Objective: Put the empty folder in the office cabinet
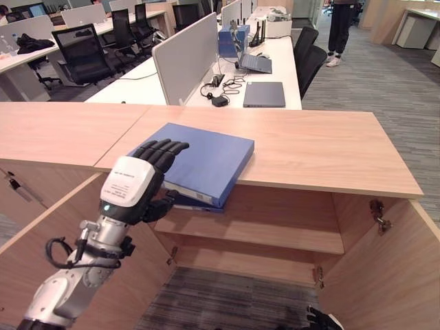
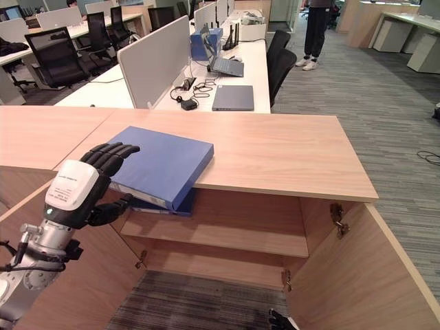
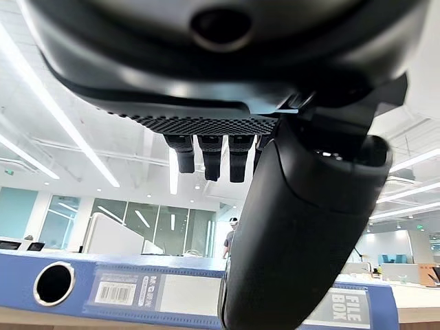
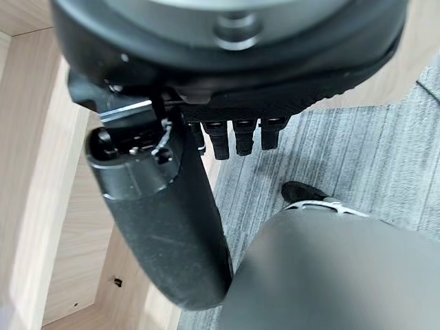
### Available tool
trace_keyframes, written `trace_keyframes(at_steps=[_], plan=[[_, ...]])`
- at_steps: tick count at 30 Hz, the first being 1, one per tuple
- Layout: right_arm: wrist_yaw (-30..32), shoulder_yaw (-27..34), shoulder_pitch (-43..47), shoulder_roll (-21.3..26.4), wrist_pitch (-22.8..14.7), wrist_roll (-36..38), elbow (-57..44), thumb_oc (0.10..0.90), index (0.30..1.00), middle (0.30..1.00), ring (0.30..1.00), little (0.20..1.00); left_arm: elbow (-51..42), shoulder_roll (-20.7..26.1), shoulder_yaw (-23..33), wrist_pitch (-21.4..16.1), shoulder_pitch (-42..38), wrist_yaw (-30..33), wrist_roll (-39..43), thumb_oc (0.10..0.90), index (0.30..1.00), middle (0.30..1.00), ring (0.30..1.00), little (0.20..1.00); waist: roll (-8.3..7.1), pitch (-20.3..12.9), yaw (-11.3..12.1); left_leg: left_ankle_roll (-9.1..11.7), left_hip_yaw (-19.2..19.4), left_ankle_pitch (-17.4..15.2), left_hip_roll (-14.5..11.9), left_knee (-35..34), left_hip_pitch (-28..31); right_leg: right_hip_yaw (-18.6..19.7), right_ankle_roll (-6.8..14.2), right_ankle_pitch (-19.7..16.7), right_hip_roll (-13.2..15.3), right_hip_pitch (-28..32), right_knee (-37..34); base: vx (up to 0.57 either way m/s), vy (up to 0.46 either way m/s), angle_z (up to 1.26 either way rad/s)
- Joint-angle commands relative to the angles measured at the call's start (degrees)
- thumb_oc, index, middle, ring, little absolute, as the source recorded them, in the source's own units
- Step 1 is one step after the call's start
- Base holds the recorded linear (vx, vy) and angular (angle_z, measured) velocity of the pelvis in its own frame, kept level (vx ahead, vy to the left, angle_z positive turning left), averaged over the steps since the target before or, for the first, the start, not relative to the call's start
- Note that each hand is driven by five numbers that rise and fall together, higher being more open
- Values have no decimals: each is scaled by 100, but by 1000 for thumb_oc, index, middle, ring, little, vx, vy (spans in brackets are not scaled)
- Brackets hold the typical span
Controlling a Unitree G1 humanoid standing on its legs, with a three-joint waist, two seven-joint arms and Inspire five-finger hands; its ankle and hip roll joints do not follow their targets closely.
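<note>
A blue folder point(image 1: 206, 161) lies flat on the wooden top of the office cabinet point(image 1: 330, 148), with its spine point(image 3: 172, 295) sticking out over the front edge. My left hand point(image 1: 134, 182) is at that overhanging end, fingers point(image 2: 110, 155) stretched over the folder's cover and thumb point(image 3: 295, 234) below the spine, with a gap showing between fingers and folder. The cabinet stands with both doors swung out and a bare shelf point(image 1: 275, 234) inside. My right hand point(image 2: 278, 320) hangs well above the floor in front of the cabinet, its fingers point(image 4: 237, 137) straight and holding nothing.
The left door point(image 1: 41, 234) and right door point(image 1: 392, 275) flank the opening. Behind the cabinet is a white desk point(image 1: 275, 69) with a closed laptop point(image 1: 265, 94), cables and a divider panel. Office chairs point(image 1: 82, 51) stand further back, and a person point(image 1: 340, 31) stands in the aisle.
</note>
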State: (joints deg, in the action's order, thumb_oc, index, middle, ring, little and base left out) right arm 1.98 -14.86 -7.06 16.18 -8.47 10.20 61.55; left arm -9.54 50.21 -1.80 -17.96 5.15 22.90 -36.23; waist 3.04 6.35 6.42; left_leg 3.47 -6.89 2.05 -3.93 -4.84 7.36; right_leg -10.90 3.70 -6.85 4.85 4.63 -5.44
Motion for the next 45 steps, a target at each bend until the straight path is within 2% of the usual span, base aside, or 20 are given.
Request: trace_keyframes(at_steps=[1, 10, 34, 45], plan=[[36, -102, 306, 167, -199, 172, 13, 800, 900, 900, 900, 900, -171, 393, 57, -83, -1064, 209, 94, 800, 900, 900, 900, 900, -14, 31, -175, 305, 258, -165, -140, -16, 33, 172, 349, 1193, 106, 793, 116, 0, 0, 0], [44, -49, 303, 146, -209, 275, 58, 800, 900, 900, 900, 900, -84, 537, -218, -91, -1279, 85, 29, 800, 900, 900, 900, 900, -2, 43, -244, 300, 300, -195, -125, -16, 72, 206, 358, 1190, 119, 793, 130, 7, 0, -1], [65, 22, 251, 124, -213, 353, 8, 800, 900, 900, 900, 900, 421, 351, -796, -96, -1297, -241, 4, 800, 900, 900, 900, 900, -37, 73, -325, 281, 402, -223, -141, -16, 140, 289, 365, 1196, 120, 798, 154, 0, 0, -2], [60, 20, 229, 133, -206, 395, 42, 800, 900, 900, 900, 900, 744, 581, -1049, 0, -1720, -152, -251, 800, 900, 900, 900, 900, -63, 39, -375, 283, 433, -224, -150, -16, 154, 323, 372, 1198, 126, 793, 174, 0, 0, 0]])
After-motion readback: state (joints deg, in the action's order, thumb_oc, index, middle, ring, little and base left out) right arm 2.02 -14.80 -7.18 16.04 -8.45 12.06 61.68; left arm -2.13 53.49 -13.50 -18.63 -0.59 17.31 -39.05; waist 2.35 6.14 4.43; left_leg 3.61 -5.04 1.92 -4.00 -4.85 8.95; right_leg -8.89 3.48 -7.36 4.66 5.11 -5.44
